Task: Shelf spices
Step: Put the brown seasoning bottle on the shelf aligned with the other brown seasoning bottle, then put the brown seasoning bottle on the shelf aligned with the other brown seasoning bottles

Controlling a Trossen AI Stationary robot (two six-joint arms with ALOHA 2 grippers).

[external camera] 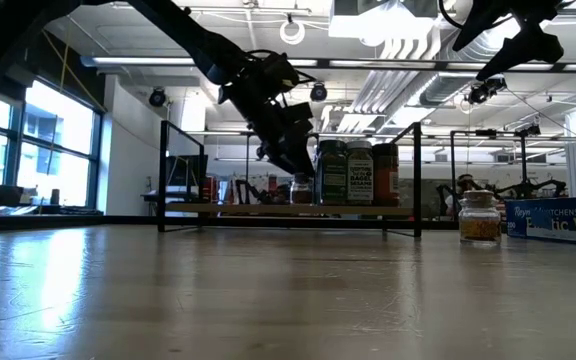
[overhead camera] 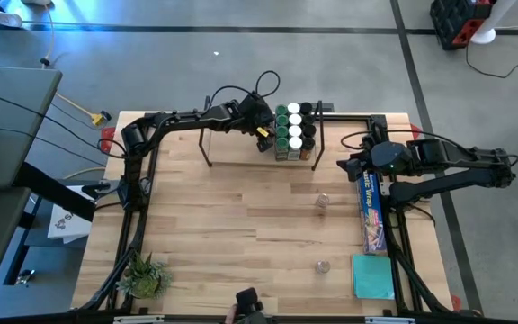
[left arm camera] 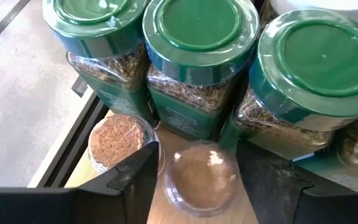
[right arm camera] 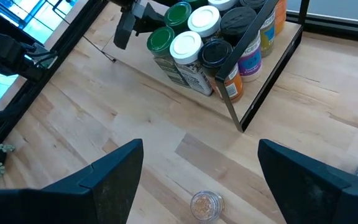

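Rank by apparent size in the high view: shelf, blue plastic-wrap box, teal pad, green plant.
1. shelf, widest footprint.
2. blue plastic-wrap box, long but narrow.
3. teal pad.
4. green plant.
The pad and the plant look close in size, so their order is unsure.

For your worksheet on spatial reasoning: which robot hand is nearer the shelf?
Left. The left hand is at the shelf beside the jars; the right hand hangs off its end.
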